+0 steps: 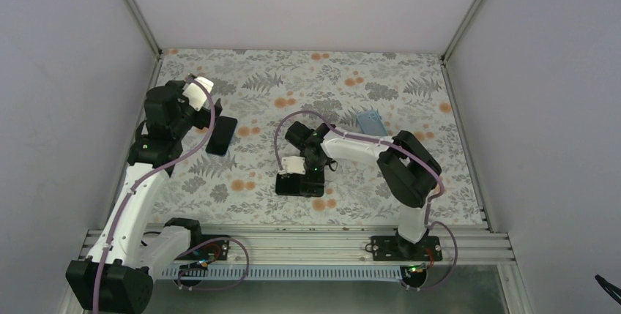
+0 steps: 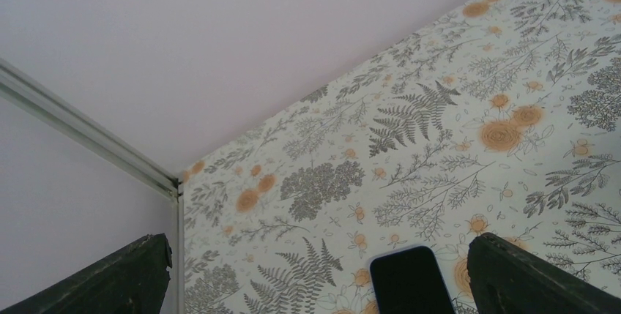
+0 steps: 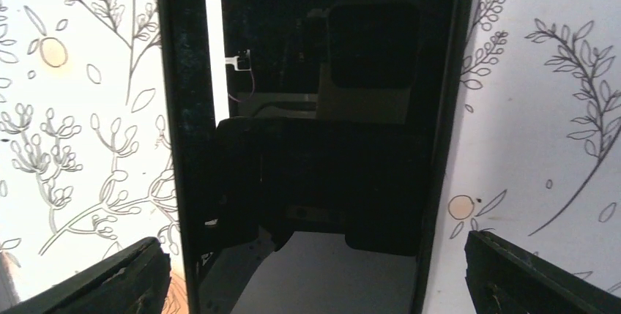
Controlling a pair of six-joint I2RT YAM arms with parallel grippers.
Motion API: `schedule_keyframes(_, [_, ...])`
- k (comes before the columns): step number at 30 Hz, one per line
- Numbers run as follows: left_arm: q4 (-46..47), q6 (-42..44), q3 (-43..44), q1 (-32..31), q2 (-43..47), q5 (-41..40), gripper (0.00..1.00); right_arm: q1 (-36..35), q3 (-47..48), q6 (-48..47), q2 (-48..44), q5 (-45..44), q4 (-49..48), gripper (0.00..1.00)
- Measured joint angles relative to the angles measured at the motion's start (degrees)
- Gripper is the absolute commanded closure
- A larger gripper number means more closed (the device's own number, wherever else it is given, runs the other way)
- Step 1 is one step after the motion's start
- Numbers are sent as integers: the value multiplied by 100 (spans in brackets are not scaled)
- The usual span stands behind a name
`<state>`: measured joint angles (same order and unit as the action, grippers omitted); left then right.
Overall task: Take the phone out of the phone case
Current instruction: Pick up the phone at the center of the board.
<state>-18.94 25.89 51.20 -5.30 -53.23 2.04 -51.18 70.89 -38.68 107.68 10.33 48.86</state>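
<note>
Right wrist view gives us the glossy black phone in its black-rimmed case [image 3: 322, 109] lying flat on the fern-and-orange-flower printed table cover [image 1: 381, 204]. It sits between the right gripper [image 3: 313, 241] jaws, which are spread wide either side of it. The left gripper [image 2: 316, 241] is spread open too, with a second black slab phone [image 2: 410, 281] on the table well below its jaws. A translucent light-blue rectangular piece [image 1: 372, 122] lies well apart, far right.

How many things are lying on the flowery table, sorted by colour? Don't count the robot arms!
Black: 2 (left phone, middle phone)
Light blue: 1 (case)
Total: 3
</note>
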Motion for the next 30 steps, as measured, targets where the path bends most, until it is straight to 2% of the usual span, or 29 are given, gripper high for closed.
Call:
schedule_keyframes(12, [2, 22, -7, 4, 0, 15, 0, 24, -46, 44, 101, -105, -221, 0])
schedule_keyframes(22, [0, 22, -39, 4, -20, 68, 0, -131, -612, 48, -214, -501, -892, 1])
schedule_keyframes(24, [0, 22, -39, 4, -31, 83, 0, -140, -691, 81, -264, -485, -979, 5])
schedule_keyframes(27, [-2, 22, -39, 4, -63, 125, 0, -168, -767, 79, -321, -470, -1062, 23])
schedule_keyframes(30, [-37, 39, -31, 4, -133, 192, 0, -179, -831, 72, -385, -492, -1139, 27])
